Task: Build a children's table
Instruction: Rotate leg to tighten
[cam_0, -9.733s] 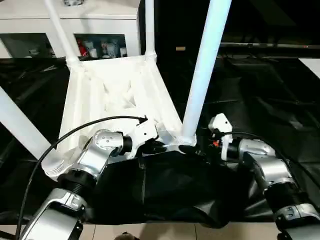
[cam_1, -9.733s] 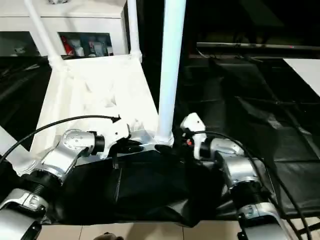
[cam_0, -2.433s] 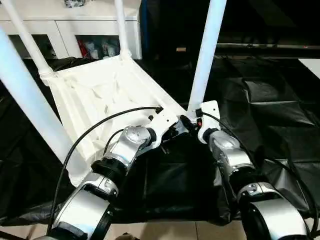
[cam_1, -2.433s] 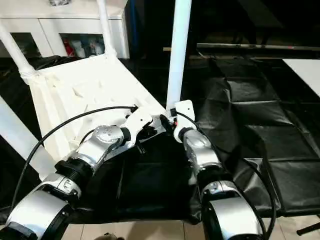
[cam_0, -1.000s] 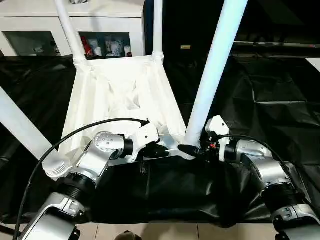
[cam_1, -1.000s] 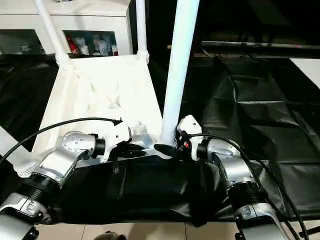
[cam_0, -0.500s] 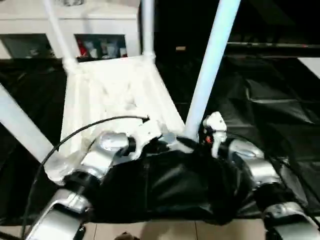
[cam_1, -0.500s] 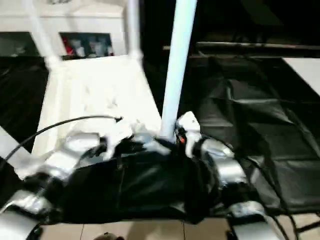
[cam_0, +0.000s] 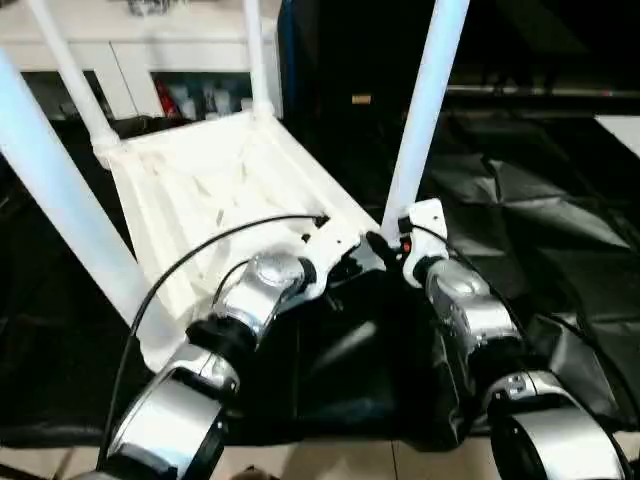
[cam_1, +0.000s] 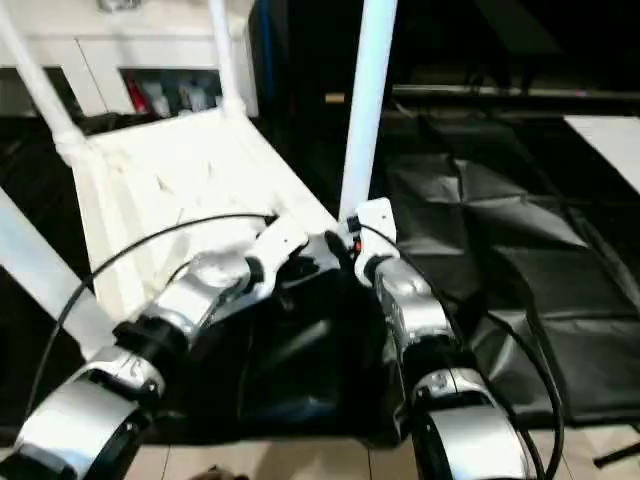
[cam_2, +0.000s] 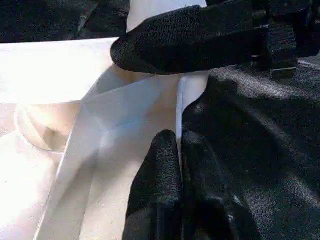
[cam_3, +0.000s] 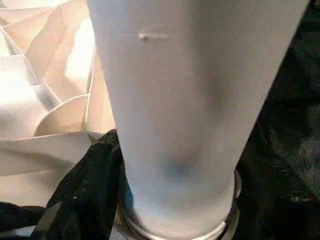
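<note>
The white children's table lies upside down, its ribbed tabletop (cam_0: 210, 190) on the black-draped work table with all four legs standing up. My left gripper (cam_0: 350, 262) is at the near rim, its fingertips (cam_2: 165, 145) pinched shut on the thin white edge. My right gripper (cam_0: 383, 245) is closed around the base of the near right leg (cam_0: 420, 110), just above its corner socket. One of its black fingers (cam_3: 85, 200) presses the tube (cam_3: 185, 100), and that finger (cam_2: 185, 37) also crosses the left wrist view. The near left leg (cam_0: 60, 200) rises close by.
Black cloth covers the work table (cam_0: 540, 230), creased to the right and bunched under my forearms. A white cabinet (cam_0: 150, 40) with small items stands behind the table. A black cable (cam_0: 200, 250) arcs from my left wrist over the tabletop.
The table has turned with both grippers holding it: its near right corner has moved away from me and its far end has swung left. Both arms have reached farther forward.
</note>
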